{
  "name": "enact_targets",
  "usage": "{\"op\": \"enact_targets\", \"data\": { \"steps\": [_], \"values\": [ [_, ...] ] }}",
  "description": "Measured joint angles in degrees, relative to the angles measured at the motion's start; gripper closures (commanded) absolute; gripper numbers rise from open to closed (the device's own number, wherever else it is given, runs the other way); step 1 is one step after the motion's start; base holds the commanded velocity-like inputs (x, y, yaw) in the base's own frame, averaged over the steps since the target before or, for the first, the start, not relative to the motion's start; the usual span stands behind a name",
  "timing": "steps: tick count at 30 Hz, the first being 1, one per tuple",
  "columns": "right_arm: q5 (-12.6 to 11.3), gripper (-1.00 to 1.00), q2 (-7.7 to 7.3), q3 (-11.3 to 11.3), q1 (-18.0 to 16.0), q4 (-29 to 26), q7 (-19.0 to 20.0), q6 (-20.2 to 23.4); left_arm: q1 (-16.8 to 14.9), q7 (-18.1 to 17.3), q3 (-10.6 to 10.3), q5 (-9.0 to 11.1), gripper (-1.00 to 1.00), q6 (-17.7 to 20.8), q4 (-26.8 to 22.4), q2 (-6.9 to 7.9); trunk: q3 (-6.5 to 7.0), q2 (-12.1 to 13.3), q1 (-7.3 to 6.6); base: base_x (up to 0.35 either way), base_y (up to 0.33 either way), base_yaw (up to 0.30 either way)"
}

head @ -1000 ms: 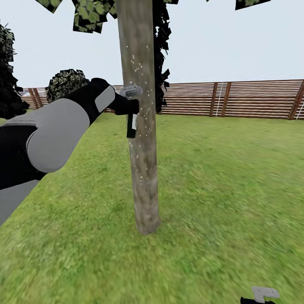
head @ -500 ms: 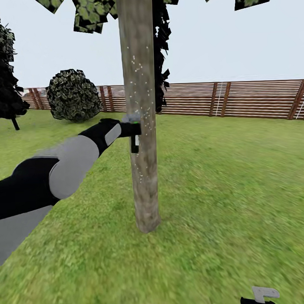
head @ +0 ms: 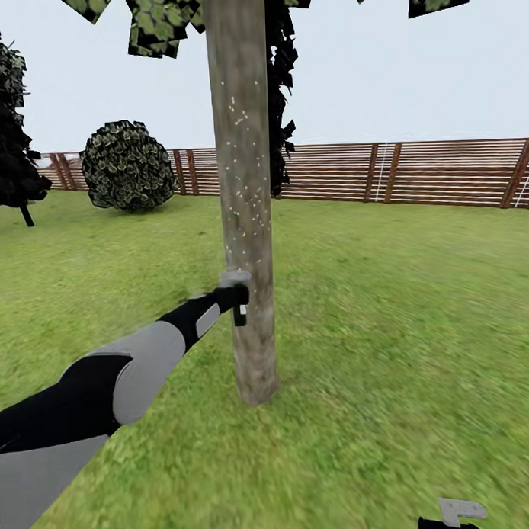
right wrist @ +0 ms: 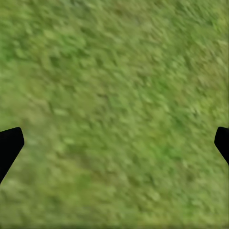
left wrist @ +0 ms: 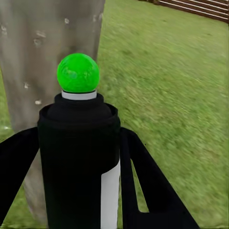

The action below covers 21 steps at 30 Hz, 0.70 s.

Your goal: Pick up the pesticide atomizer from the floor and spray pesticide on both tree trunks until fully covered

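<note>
A thick grey-brown tree trunk (head: pixel 246 219) rises mid-lawn, its upper stretch dotted with white specks. My left gripper (head: pixel 229 298) reaches out to its lower part, shut on the pesticide atomizer (head: pixel 236 284), the gripper's own pale grey piece against the bark. In the left wrist view the atomizer (left wrist: pixel 78 143) stands upright between the two black fingers of the left gripper (left wrist: pixel 78 133). Its green spot is on top, its white label down the side, and the trunk (left wrist: pixel 47 38) is close behind. The right gripper (head: pixel 455 515) hangs low at the lower right. In its own view the right gripper (right wrist: pixel 114 143) stands open over grass.
A brown slat fence (head: pixel 414 171) bounds the lawn behind the tree. A round shrub (head: pixel 129 166) and a dark narrow tree (head: pixel 4 136) stand at the back left. Leaves of the canopy (head: pixel 160 16) hang overhead. Open grass (head: pixel 404 328) spreads to the right.
The left arm has dropped down along the trunk with the atomizer, from fence height to near the trunk's lower third. The shrub behind it is uncovered. The right gripper has stayed put.
</note>
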Motion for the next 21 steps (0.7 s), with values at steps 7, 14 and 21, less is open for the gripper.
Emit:
{"op": "enact_targets", "data": {
  "steps": [7,14,21],
  "values": [
    [0.01,-1.0,0.03,0.01,0.0,0.0,0.0,0.0,7.65,-0.05,-0.17,-0.08,1.0,-4.46,0.08,0.0,0.0,0.0,0.0,0.0,0.0,0.0],
    [0.02,-1.0,0.5,0.02,0.05,0.0,0.08,0.0,15.22,-0.06,-0.14,-0.06,1.0,-10.21,0.08,0.0,0.0,0.0,0.0,0.0,0.0,0.0],
    [0.1,-1.0,1.87,0.04,0.25,-0.06,0.48,-0.29,17.57,-0.16,0.16,0.0,1.0,-14.01,-0.06,0.0,0.02,-0.01,0.0,0.0,0.094,0.0]
  ]
}}
